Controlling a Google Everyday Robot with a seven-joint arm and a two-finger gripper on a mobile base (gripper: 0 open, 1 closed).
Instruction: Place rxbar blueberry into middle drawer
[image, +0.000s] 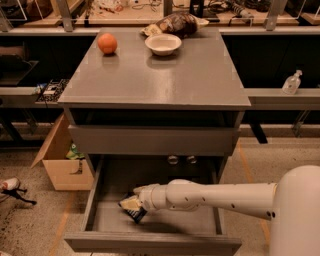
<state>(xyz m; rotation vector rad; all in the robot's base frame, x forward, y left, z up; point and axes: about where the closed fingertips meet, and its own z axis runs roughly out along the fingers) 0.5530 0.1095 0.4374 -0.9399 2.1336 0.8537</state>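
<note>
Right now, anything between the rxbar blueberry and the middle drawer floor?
Nothing visible. The tool is at the rxbar blueberry inside the open middle drawer, low over bare floor near its left front.

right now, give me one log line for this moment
phase: place | gripper: inside open middle drawer, left half | rxbar blueberry: at gripper tip, tilted, over drawer floor | release: cannot tell

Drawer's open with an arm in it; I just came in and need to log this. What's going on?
The robot's arm reaches into the open drawer. Its tool is low over the drawer floor, left of centre, with the rxbar at its tip. Whether the rxbar is released is unclear. An orange, bowl and bag sit on the cabinet.
</note>
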